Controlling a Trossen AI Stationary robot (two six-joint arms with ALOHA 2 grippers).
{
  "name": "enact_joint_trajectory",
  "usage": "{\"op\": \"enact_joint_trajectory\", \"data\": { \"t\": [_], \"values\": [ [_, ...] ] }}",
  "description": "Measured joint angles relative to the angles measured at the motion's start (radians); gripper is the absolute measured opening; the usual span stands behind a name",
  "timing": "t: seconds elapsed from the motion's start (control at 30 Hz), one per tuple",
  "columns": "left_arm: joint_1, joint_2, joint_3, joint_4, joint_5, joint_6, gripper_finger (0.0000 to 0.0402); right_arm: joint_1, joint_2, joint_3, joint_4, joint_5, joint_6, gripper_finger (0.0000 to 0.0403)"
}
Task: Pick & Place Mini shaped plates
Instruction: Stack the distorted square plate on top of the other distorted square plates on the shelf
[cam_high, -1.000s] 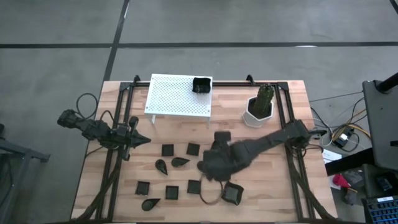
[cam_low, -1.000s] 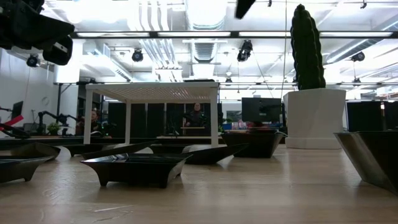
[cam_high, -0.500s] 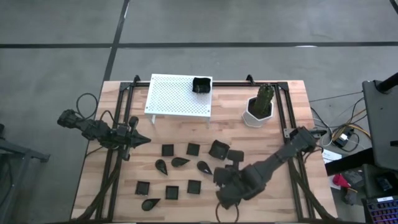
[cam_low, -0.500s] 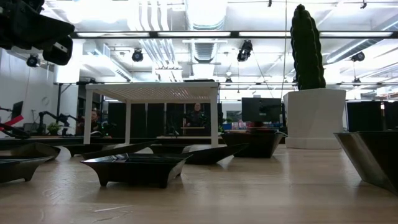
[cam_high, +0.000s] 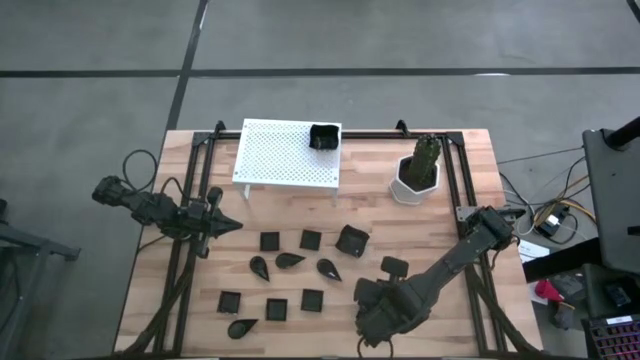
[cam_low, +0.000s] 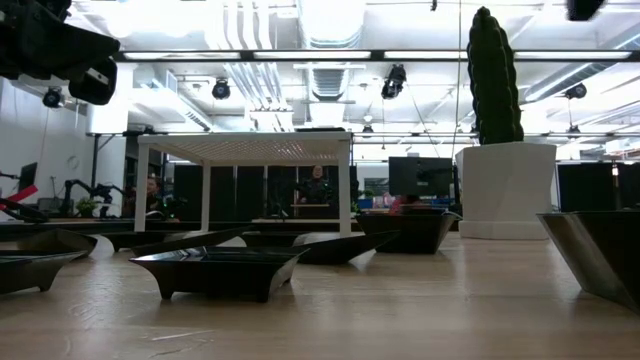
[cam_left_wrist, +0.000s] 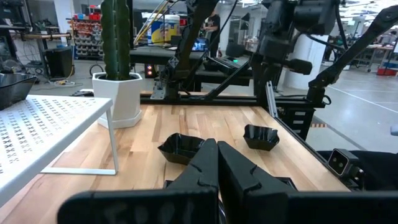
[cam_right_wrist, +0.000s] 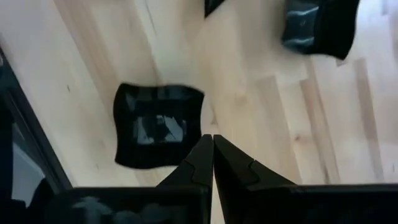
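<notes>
Since half a second ago, the right arm has been swinging farther toward the near right part of the bench (cam_high: 470, 150), uncovering a raised-rim square dish (cam_high: 393, 266) that was hidden under it. The right gripper (cam_high: 375, 320) is now hanging over the near edge of the bench, right of the middle. In the right wrist view its fingers (cam_right_wrist: 205, 163) are pressed together with nothing between them, and a square dish with a wavy rim (cam_right_wrist: 158, 126) is lying on the wood just beyond their tips.

Other small black dishes are lying spread across the middle of the bench. A second raised-rim square (cam_high: 351, 240) is sitting at the near right, just under the right gripper's tips. Two flat squares (cam_high: 269, 241) are lying side by side left of the uncovered one, three teardrop dishes (cam_high: 289, 260) are lying in a row nearer the camera, three more flat squares (cam_high: 276, 309) are lying in a nearer row, and one teardrop (cam_high: 242, 327) is lying nearest, to the left. One black dish (cam_high: 322, 137) is resting on the far right corner of the white rack (cam_high: 283, 155) at the far side. A white pot with a cactus (cam_high: 417, 172) is standing right of the rack.

The left gripper (cam_high: 226, 226) is waiting over the left side of the bench, fingers (cam_left_wrist: 208, 163) pressed together and holding nothing.
</notes>
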Motion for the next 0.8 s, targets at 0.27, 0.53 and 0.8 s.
{"op": "enact_joint_trajectory", "data": {
  "t": [0.27,0.53,0.8],
  "values": [
    [0.000,0.000,0.000,0.000,0.000,0.000,0.0000,0.002,0.000,-0.059,0.141,-0.093,-0.017,0.0008],
    [0.000,0.000,0.000,0.000,0.000,0.000,0.0000,0.007,0.000,-0.083,0.168,-0.100,-0.009,0.0008],
    [0.000,0.000,0.000,0.000,0.000,0.000,0.0000,0.013,0.000,-0.112,0.400,-0.104,-0.012,0.0008]
  ]
}}
